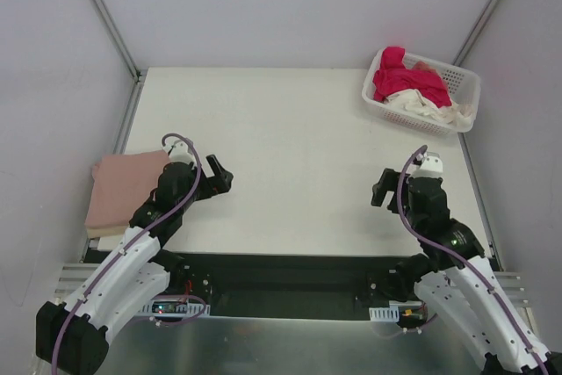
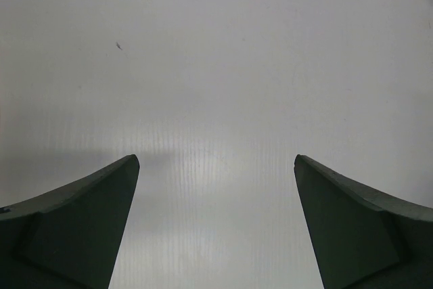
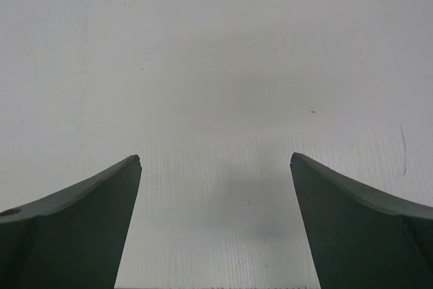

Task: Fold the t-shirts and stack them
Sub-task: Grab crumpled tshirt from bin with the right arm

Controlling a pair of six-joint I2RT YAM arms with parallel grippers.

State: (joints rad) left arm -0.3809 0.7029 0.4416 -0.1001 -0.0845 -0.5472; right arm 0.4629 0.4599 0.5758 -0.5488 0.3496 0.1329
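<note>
Left gripper (image 2: 215, 158) and right gripper (image 3: 215, 156) hover empty, jaws apart, well short of the basket (image 1: 465, 76); one dusty pink t-shirt (image 1: 127, 191) lies folded far left of it, while the magenta t-shirt (image 1: 404, 81) and cream-white t-shirt (image 1: 426, 109) heaped inside evidently await folding.

White lattice basket (image 1: 394, 112) at far-rt corner of table (image 1: 299, 147).
</note>
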